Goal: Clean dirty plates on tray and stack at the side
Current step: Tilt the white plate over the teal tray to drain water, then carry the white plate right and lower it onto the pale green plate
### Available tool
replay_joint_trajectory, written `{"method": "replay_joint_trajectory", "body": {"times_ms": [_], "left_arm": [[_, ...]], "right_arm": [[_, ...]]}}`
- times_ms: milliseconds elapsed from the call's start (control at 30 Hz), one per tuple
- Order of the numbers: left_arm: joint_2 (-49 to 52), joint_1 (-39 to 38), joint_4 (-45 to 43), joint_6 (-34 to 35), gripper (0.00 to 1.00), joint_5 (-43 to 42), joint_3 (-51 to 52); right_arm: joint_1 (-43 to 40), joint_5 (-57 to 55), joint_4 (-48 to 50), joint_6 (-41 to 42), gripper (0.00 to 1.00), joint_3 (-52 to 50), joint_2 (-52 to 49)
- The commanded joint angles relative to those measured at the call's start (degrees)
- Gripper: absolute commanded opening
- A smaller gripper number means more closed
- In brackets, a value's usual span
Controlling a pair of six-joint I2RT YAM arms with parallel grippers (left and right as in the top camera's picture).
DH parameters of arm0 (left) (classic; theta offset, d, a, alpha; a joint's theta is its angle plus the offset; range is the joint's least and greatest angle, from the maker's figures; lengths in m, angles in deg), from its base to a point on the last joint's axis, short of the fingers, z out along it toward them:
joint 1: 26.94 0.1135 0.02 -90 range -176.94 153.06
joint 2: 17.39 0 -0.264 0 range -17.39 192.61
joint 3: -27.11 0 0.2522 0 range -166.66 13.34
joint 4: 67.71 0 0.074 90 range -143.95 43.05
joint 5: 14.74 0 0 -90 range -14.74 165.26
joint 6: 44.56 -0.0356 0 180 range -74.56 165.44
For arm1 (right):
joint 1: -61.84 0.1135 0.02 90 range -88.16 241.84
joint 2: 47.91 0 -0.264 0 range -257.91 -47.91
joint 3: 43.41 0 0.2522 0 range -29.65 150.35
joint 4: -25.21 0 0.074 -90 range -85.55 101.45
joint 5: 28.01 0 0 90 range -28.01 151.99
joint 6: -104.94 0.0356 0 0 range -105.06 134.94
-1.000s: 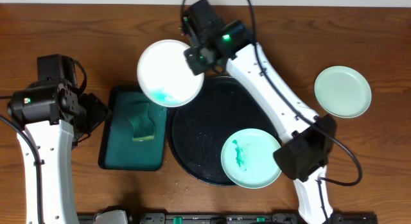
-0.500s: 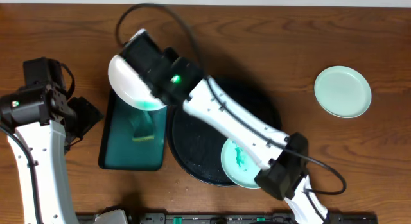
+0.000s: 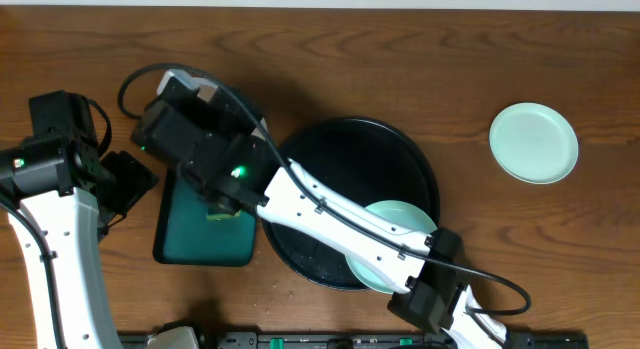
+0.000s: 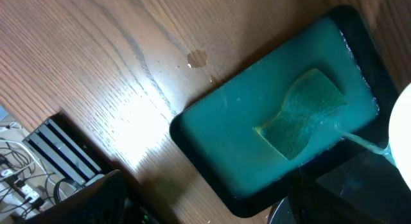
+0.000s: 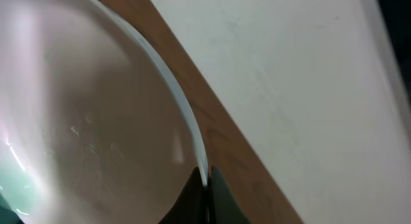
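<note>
My right gripper is shut on the rim of the white plate, which fills the left part of the right wrist view and is tilted, with a green tinge at its lower left. In the overhead view the right arm reaches across the black tray to above the teal tray, hiding that plate. The plate's edge shows at the right of the left wrist view. One mint plate lies on the black tray, half under the arm. Another mint plate sits on the table at far right. My left gripper stands open beside the teal tray, holding nothing.
A green sponge lies in the teal tray. A black rack runs along the table's front edge. The left arm's base stands at the left of the table.
The right arm has swung the white plate left, from the black tray's back edge to above the teal tray. The left arm has drifted slightly left.
</note>
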State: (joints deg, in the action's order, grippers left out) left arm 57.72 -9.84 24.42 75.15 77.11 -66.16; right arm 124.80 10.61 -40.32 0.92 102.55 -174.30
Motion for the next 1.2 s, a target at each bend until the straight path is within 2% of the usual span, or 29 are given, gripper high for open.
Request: {"method": "replay_joint_trajectory", "body": {"times_ms": [0, 167, 400, 533, 600, 667, 800, 1000, 1167], "left_arm": [[-0.3, 0.3, 0.0, -1.0, 0.81, 0.1, -1.0], [-0.3, 0.3, -0.2, -1.0, 0.81, 0.1, -1.0], [-0.3, 0.3, -0.2, -1.0, 0.81, 0.1, -1.0], [-0.3, 0.3, -0.2, -1.0, 0.81, 0.1, -1.0], [-0.3, 0.3, -0.2, -1.0, 0.81, 0.1, -1.0], [-0.3, 0.3, -0.2, -1.0, 0.81, 0.1, -1.0], [-0.2, 0.3, -0.4, -1.0, 0.82, 0.1, -1.0], [0.9, 0.2, -0.9, -1.0, 0.81, 0.0, -0.8], [3.0, 0.2, -1.0, -1.0, 0.81, 0.0, 0.6]], "right_arm": [[1.3, -6.7, 0.2, -3.0, 0.01, 1.6, -0.3], [1.7, -12.9, 0.1, -3.7, 0.01, 1.6, -0.3], [2.4, -13.1, 0.2, -4.0, 0.01, 1.6, -0.3], [2.5, -10.9, -1.6, 0.7, 0.01, 1.6, -0.3], [1.3, -1.7, -7.2, 8.4, 0.01, 1.6, -0.3], [-1.4, 12.9, -12.3, 17.7, 0.01, 0.7, -0.3], [-8.6, 37.0, -13.5, 28.8, 0.01, -1.9, -0.3], [-20.8, 55.5, -14.2, 36.5, 0.01, -1.8, -0.2], [-34.2, 70.7, -18.1, 36.0, 0.01, -1.8, -0.2]]}}
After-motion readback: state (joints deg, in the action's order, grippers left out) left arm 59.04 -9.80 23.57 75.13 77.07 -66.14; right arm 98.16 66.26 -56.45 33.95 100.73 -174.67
